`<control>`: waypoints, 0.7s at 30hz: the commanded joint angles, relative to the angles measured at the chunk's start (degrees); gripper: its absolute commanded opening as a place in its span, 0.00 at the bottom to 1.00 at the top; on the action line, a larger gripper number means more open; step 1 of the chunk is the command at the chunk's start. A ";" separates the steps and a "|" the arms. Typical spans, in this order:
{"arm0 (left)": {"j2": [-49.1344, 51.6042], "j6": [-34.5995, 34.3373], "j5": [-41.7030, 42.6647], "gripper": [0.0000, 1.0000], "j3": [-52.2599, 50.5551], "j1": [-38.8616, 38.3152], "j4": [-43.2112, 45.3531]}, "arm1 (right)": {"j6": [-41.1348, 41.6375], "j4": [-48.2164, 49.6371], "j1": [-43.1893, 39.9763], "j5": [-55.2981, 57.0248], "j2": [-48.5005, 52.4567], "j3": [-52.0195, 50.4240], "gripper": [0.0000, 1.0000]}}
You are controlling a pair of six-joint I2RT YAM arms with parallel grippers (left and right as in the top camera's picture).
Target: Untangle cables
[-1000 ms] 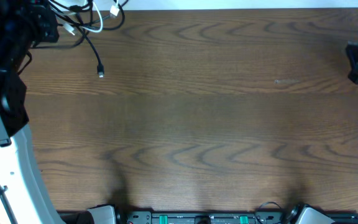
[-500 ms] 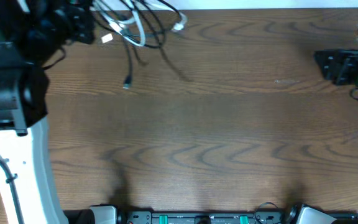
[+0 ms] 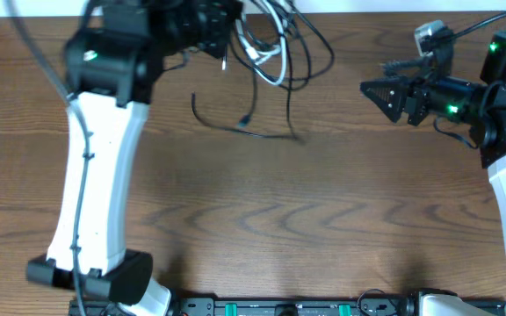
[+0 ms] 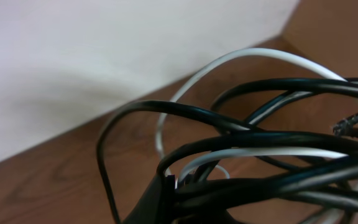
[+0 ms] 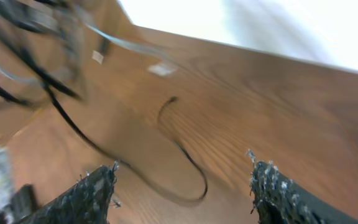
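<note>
The left gripper [image 3: 225, 31] has swung in from the far left corner, still clenched on the cables [image 3: 271, 53]. They now hang as a black-and-white knot over the far middle of the table [image 3: 323, 219], one black end trailing on the wood. The right gripper [image 3: 378, 90] has come in from the right, jaws spread and empty. To me, the pulling apart can now start.

No legible text, no numbers (motion blur)
</note>
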 commanded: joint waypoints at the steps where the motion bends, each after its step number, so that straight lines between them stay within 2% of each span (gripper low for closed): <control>1: 2.95 -0.57 1.70 0.08 0.15 -2.67 0.55 | -1.18 2.10 0.81 -9.18 -0.55 -0.15 0.71; 3: 4.44 -0.57 1.70 0.08 0.15 -3.72 0.74 | -0.76 2.67 0.81 -9.94 -0.59 -0.15 0.75; 11: 6.91 -0.57 1.75 0.08 0.15 -4.74 1.68 | -0.76 4.39 0.83 -15.80 -0.59 -0.15 0.75; 21: 6.95 -0.59 4.15 0.08 0.15 -5.77 2.01 | -0.76 6.51 4.55 -11.76 -0.57 -0.15 0.76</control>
